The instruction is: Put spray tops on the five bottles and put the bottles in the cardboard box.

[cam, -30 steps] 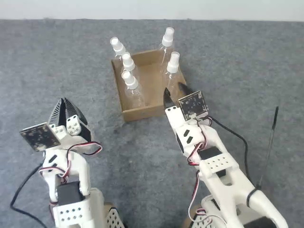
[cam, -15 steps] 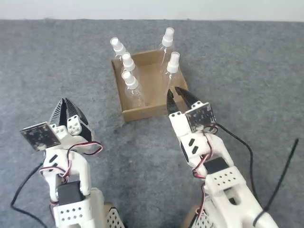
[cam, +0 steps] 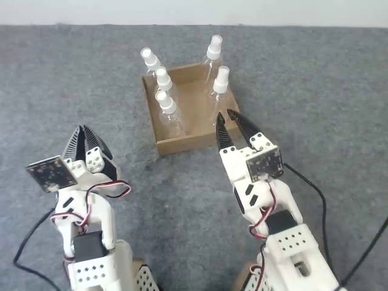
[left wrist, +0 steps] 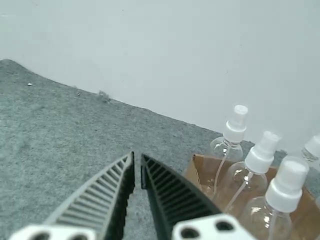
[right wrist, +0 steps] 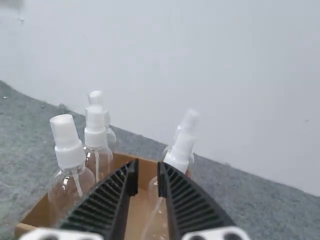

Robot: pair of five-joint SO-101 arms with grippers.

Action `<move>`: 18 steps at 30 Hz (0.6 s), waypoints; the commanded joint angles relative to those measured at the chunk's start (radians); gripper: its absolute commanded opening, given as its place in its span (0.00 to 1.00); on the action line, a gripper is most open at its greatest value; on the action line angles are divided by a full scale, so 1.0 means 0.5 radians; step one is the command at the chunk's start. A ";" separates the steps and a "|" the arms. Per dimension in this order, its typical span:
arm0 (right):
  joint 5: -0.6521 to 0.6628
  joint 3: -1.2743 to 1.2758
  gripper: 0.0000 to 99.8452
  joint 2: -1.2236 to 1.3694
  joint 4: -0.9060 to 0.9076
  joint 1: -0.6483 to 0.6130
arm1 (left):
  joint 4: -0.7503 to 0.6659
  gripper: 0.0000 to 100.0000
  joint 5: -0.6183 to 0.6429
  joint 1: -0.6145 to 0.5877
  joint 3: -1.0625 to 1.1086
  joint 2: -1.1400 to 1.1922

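We see the right gripper (cam: 225,114) with its two black fingers (right wrist: 105,205) a little apart, holding nothing. Just in front of its tips sits the cardboard box (cam: 182,144). The five bottles (cam: 171,121) stand up inside it, each with a white spray top (cam: 222,73) on. Three stand ahead to this gripper's left, and two stand straight ahead of it. The left gripper (cam: 82,127) has its fingers pressed together and empty. The box is farther from it, ahead and off to its right.

Left arm (cam: 82,218), right arm (cam: 273,212): same build.
White printed shells, black ribbed fingers (left wrist: 100,200), dark wrist circuit boards (cam: 51,174), red-and-black servo leads (cam: 104,187).
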 commanded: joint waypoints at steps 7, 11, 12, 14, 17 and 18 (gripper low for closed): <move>0.028 0.114 0.01 -0.508 0.017 0.014 | -0.055 0.02 -0.012 0.003 -0.026 -0.034; 0.028 0.160 0.01 -0.649 0.017 0.014 | -0.058 0.02 -0.012 0.003 -0.023 -0.034; 0.031 0.169 0.01 -0.677 0.017 0.017 | -0.058 0.02 -0.012 0.003 -0.023 -0.034; 0.034 0.190 0.01 -0.738 0.017 0.020 | -0.058 0.02 -0.012 0.003 -0.023 -0.034; 0.043 0.199 0.01 -0.827 0.020 0.029 | -0.058 0.02 -0.012 0.003 -0.020 -0.034; 0.043 0.196 0.01 -0.855 0.020 0.032 | -0.058 0.02 -0.012 0.003 -0.020 -0.034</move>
